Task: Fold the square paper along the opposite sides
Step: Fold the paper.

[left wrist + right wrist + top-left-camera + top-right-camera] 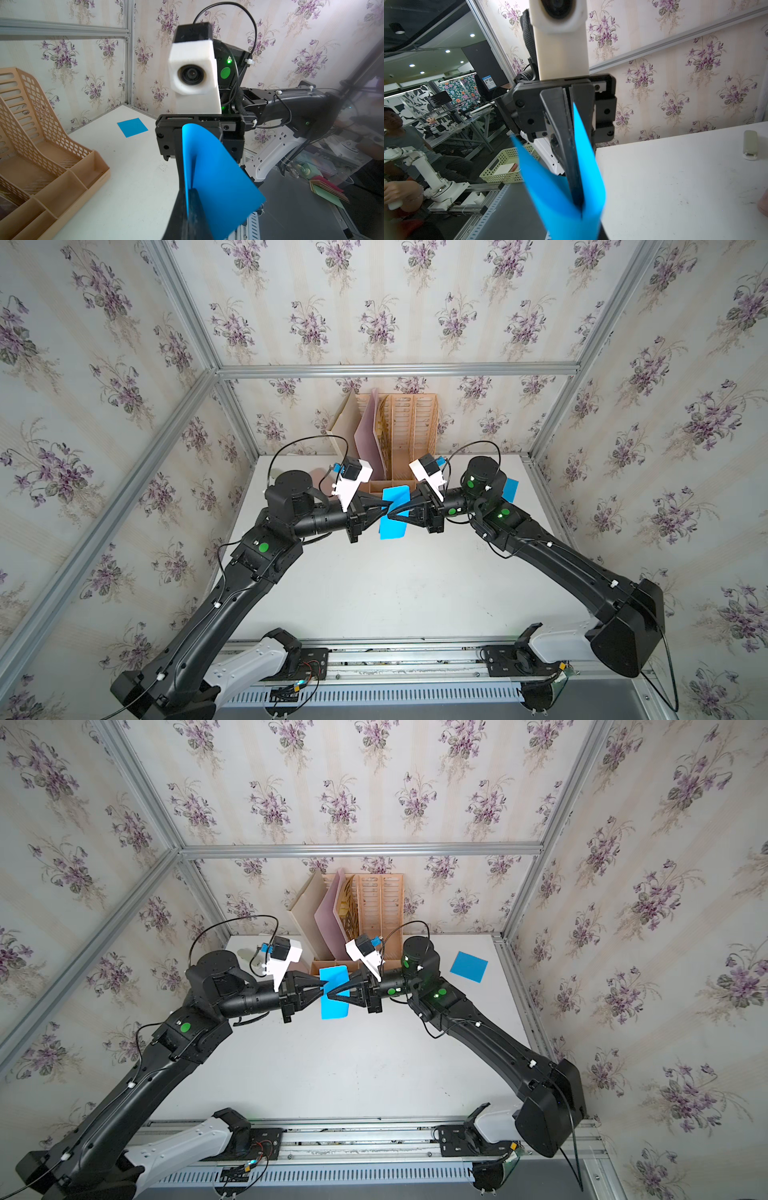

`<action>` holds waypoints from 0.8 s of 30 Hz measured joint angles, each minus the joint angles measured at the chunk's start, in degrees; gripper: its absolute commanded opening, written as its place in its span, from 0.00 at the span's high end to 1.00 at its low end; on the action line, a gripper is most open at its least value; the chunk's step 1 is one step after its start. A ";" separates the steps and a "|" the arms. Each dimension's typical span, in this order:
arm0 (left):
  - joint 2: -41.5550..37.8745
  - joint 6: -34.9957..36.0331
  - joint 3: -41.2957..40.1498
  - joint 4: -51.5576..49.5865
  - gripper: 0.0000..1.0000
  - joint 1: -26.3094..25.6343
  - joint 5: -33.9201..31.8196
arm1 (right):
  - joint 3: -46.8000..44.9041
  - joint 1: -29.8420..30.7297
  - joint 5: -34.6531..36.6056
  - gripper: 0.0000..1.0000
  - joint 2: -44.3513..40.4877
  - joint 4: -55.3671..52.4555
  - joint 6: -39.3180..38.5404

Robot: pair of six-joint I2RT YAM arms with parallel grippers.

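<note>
The white table (395,585) lies well below both pairs of jaws, and a beige file rack (411,427) stands beyond them, against the wall. The blue paper (392,526) is in the air, not on the table, and it is caught where the two jaw tips come together. The left gripper (385,506) and the right gripper (394,515) are both closed on it, their tips just beside each other.

The fold itself seems to be in hand: the sheet is bowed, but no crease shows. The next move probably calls for opening the left gripper while the right one keeps hold of the sheet.

The top views hide the bend. The right wrist view shows the paper in two flaps, one on each side of the closed jaws. A top view shows a second blue sheet (468,966) lying flat, well behind the right jaws; the right wrist view does not show it.
</note>
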 measured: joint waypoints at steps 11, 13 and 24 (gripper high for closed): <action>-0.70 2.14 3.80 -1.73 0.26 0.02 -13.75 | -0.02 0.48 0.20 1.00 0.44 -0.09 0.00; -2.47 2.34 3.87 -1.73 0.22 0.02 -20.26 | -0.09 0.50 0.20 1.00 0.55 -0.11 0.00; -13.92 3.76 -3.74 -3.82 0.05 -0.09 -17.53 | -0.09 0.61 0.24 1.00 0.61 -0.15 0.24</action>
